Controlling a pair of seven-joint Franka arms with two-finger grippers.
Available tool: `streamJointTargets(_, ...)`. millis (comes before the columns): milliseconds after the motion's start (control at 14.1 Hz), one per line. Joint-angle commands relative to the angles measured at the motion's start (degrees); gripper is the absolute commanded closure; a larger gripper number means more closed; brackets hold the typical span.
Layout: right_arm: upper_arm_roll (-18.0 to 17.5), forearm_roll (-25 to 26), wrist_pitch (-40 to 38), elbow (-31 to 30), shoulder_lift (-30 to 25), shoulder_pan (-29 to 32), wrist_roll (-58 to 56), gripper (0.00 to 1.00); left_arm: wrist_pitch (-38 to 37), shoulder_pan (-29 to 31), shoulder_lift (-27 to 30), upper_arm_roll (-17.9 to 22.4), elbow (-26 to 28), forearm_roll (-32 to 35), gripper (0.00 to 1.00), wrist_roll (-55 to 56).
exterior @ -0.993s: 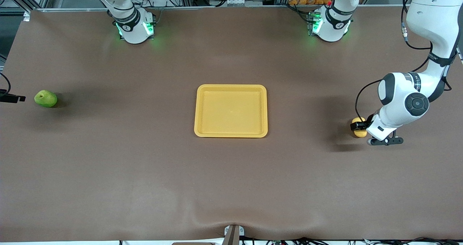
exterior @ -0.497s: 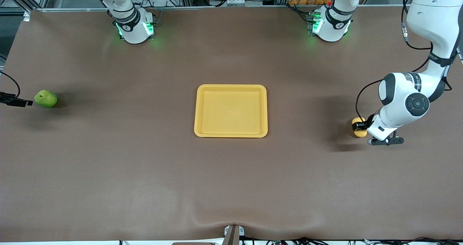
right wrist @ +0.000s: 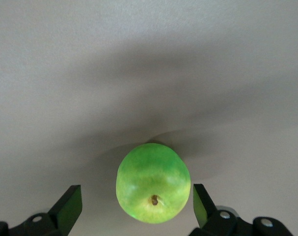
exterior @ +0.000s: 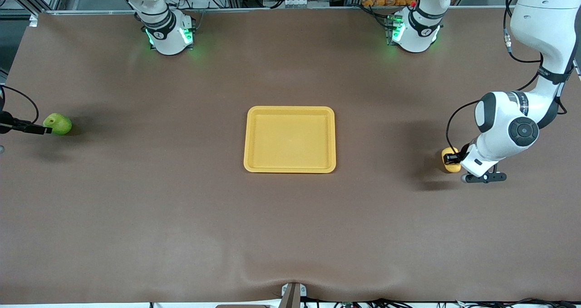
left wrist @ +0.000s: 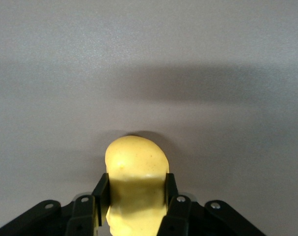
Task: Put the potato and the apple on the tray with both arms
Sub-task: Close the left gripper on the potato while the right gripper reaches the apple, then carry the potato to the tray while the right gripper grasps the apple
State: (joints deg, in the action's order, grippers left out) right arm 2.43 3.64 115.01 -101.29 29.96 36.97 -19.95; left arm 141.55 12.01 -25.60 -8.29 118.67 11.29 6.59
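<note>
The yellow-orange tray (exterior: 289, 168) lies empty at the table's middle. The yellow-tan potato (exterior: 449, 158) lies at the left arm's end of the table. My left gripper (exterior: 454, 160) is shut on it, the jaws pressed against both its sides in the left wrist view, where the potato (left wrist: 136, 172) fills the gap of the gripper (left wrist: 136, 189). The green apple (exterior: 58, 124) lies at the right arm's end. My right gripper (right wrist: 136, 202) is open, one finger on each side of the apple (right wrist: 152, 182) with gaps. In the front view only its tip (exterior: 38, 129) shows beside the apple.
The brown table mat (exterior: 290, 231) spreads wide around the tray. The two arm bases (exterior: 169, 34) (exterior: 415, 31) glow green along the edge farthest from the front camera. A small mount (exterior: 292, 294) sits at the nearest edge.
My right gripper has moved in from the table's end up to the apple. The left gripper stays on the potato, which has barely moved.
</note>
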Motion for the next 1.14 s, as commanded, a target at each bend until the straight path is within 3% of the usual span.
streamJointTargets(0, -1.0, -0.4, 2.8, -3.6, -0.7, 2.4, -1.9, 0.00, -1.0, -0.1, 1.5, -1.2, 0.1, 1.5, 0.82, 0.0)
streamJointTargets(568, -1.0, -0.4, 8.4, -8.3, -0.6, 4.4, -3.1, 0.00, -15.9, -0.1, 4.2, -11.4, -6.1, 1.5, 0.84, 0.9)
streamJointTargets(922, -1.1, -0.7, 10.7, -10.4, -0.3, 5.4, -3.9, 0.03, -17.0, -2.2, 4.1, -16.4, -7.7, 1.5, 0.85, 7.5)
streamJointTargets(993, -1.1, -0.7, 11.3, -10.4, 0.1, 5.7, -5.3, 0.26, -17.0, -3.7, 4.1, -16.3, -7.7, 1.5, 0.85, 8.7)
streamJointTargets(1064, -1.2, -0.7, 11.2, -10.4, 0.1, 6.0, -7.0, 0.60, -17.0, -5.1, 4.0, -16.4, -8.2, 1.5, 0.85, 9.5)
